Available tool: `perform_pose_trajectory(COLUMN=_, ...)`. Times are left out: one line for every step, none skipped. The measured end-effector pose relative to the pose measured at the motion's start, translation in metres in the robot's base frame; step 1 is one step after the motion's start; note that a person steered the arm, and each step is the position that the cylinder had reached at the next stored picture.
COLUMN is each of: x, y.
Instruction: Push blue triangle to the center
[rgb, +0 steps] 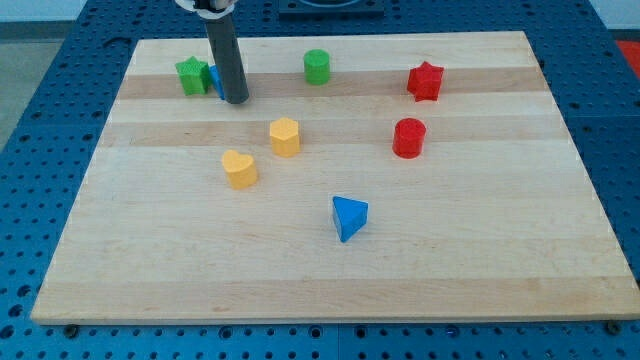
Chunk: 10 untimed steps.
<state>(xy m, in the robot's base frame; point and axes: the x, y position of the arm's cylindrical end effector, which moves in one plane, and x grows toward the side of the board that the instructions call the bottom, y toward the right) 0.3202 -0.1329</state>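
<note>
The blue triangle (349, 217) lies on the wooden board (480, 260), a little below the board's middle. My tip (235, 99) is at the view's upper left, far from the triangle. It stands just right of a green star (191, 76) and covers most of another blue block (215, 79), whose shape I cannot make out.
A green cylinder (317, 67) and a red star (425, 81) sit near the top. A red cylinder (409, 137) is at the right of middle. A yellow hexagon (285, 136) and a yellow heart (240, 168) sit left of middle.
</note>
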Motion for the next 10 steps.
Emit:
perform_pose_trajectory(x=0.0, y=0.0)
perform_pose_trajectory(x=-0.004, y=0.0)
perform_pose_trajectory(x=-0.004, y=0.0)
perform_pose_trajectory(x=0.017, y=-0.011)
perform_pose_trajectory(x=0.072, y=-0.05)
perform_pose_trajectory(x=0.126, y=-0.077)
perform_pose_trajectory(x=0.188, y=-0.084)
perform_pose_trajectory(x=0.251, y=-0.042)
perform_pose_trajectory(x=0.295, y=0.019)
perform_pose_trajectory(x=0.297, y=0.082)
